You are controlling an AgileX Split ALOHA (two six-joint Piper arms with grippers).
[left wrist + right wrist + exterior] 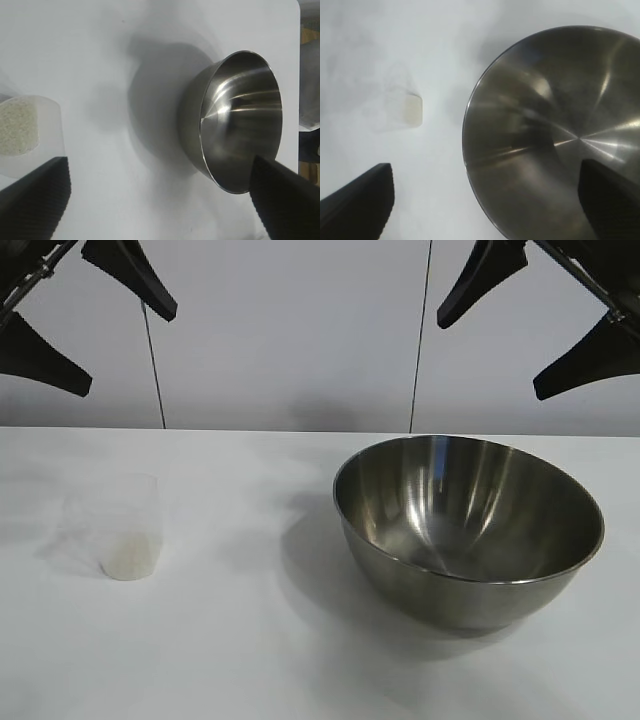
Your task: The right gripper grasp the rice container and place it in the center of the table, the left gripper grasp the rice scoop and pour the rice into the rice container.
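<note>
Exterior view shows the rice container [468, 525], a wide stainless-steel bowl, standing upright on the table [250, 640] right of centre, with nothing inside it. The rice scoop [128, 527], a small clear plastic cup, stands upright well apart at the left, with the rice [130, 556] lying in its bottom.

The right gripper [535, 315] hangs high above the bowl, jaws spread wide and empty. The left gripper [90, 325] hangs high above the cup, jaws likewise spread and empty. Neither touches anything.

Handling, rice container: rigid, probably moderately heavy, and polished (expect a slippery surface). The curved wall gives the jaws no purchase; the thin rim is the likely hold, one finger inside and one outside, on the right-hand edge seen in the exterior view.

Handling, rice scoop: light, thin-walled, easily tipped or squeezed out of shape. Grip mid-height across the wall [30, 140], with gentle force, keeping it upright until over the bowl.
</note>
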